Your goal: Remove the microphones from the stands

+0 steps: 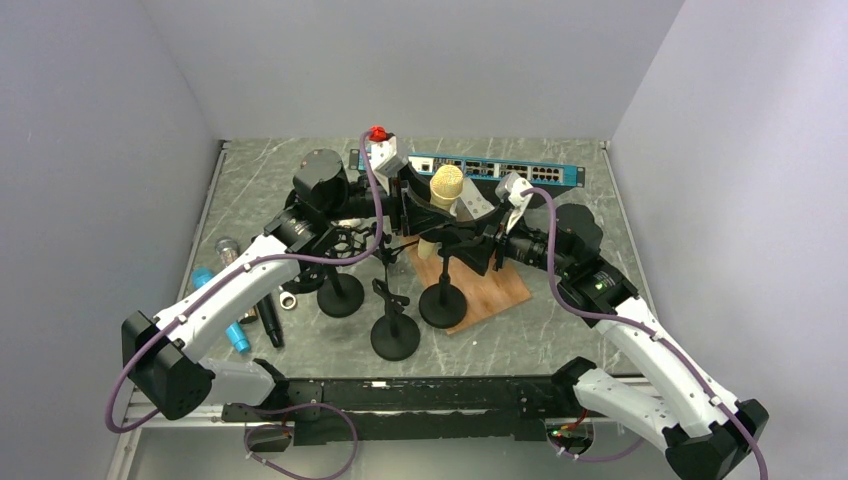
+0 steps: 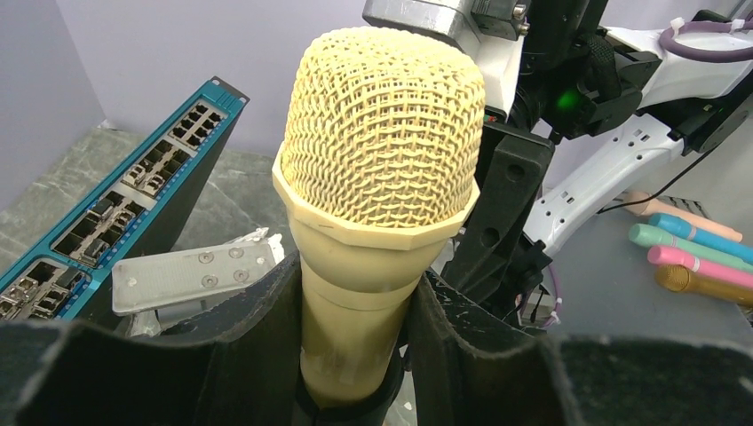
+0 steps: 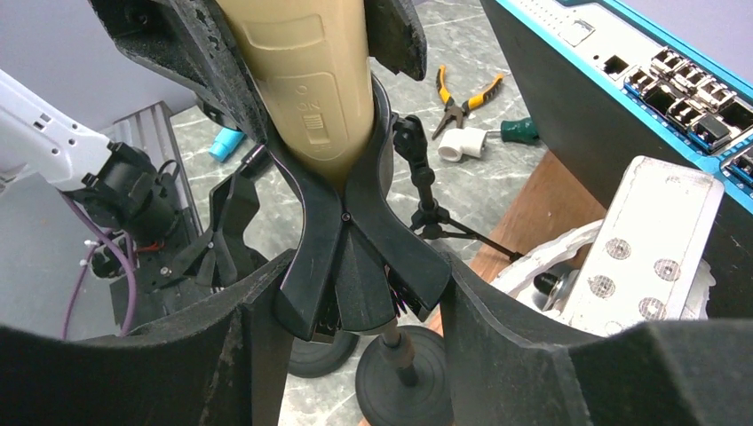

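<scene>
Microphone [image 2: 382, 133], centre frame, clamped in left gripper [image 2: 355, 302]; right gripper [image 3: 360, 280] straddles stand clip [image 3: 342, 222], contact unclear; brace, lift straight.

The cream microphone [image 2: 382, 177] stands upright, and its mesh head fills the middle. The left hand [image 2: 355, 319] grips its body; both black fingers [image 2: 257, 337] press against it. At the left, a blue network switch [image 2: 115, 222] lies on the grey counter [image 2: 222, 191]. Behind at the right are the white right arm [image 2: 604, 169] and five coloured microphones [image 2: 693, 257] lying side by side.
</scene>
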Action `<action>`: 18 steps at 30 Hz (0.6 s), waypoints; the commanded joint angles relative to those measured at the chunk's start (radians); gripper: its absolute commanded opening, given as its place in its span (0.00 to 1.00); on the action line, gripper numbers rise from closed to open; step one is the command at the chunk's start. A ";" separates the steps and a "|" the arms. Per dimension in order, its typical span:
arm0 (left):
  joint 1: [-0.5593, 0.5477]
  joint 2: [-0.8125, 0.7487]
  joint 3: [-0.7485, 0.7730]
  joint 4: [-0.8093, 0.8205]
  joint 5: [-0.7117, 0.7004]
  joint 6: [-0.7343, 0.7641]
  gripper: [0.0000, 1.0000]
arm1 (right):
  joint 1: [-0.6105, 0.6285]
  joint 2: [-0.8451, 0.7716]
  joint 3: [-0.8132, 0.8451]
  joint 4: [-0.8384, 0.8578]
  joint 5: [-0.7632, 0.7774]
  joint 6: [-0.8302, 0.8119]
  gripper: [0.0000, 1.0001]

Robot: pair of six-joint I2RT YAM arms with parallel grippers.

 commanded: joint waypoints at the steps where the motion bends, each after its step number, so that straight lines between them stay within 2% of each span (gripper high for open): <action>1: -0.006 -0.013 0.056 0.043 0.057 -0.069 0.00 | -0.003 0.003 0.034 0.031 -0.052 -0.018 0.08; 2: -0.006 -0.012 0.061 0.045 0.056 -0.075 0.00 | -0.003 0.007 0.038 0.014 -0.054 -0.025 0.00; 12: -0.007 -0.007 0.092 0.059 0.062 -0.103 0.00 | -0.003 -0.045 0.020 -0.046 0.009 -0.013 0.00; 13: -0.006 -0.004 0.089 0.059 0.064 -0.106 0.00 | -0.003 -0.051 0.023 -0.049 0.015 -0.007 0.16; 15: -0.007 -0.001 0.077 0.059 0.065 -0.109 0.00 | -0.003 -0.047 0.038 -0.064 0.038 -0.001 0.59; 16: -0.006 0.000 0.072 0.058 0.064 -0.109 0.00 | -0.003 -0.038 0.055 -0.080 0.046 0.002 0.69; 18: -0.006 -0.005 0.063 0.052 0.059 -0.100 0.00 | -0.003 -0.011 0.112 -0.136 0.052 -0.003 0.77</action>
